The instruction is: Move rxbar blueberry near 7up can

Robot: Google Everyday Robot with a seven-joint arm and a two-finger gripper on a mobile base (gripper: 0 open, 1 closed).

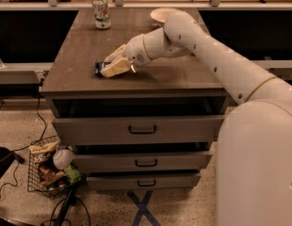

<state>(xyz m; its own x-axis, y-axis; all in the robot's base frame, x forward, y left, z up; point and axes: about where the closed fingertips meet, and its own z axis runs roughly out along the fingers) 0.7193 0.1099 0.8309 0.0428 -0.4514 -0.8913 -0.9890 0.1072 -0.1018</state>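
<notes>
The rxbar blueberry (98, 68) is a dark blue wrapper lying on the front left part of the wooden cabinet top (80, 51). Only its left end shows. My gripper (111, 64) is down on the cabinet top, and its pale fingers (117, 69) are closed around the bar and cover most of it. The 7up can (101, 12) stands upright at the back left of the top, well beyond the gripper and slightly to its left.
A white bowl (161, 14) sits at the back of the cabinet top, right of the can, with my arm (202, 46) reaching over that side. Below are three drawers (142, 129). A wire basket (49, 168) with items and some cables lie on the floor at the left.
</notes>
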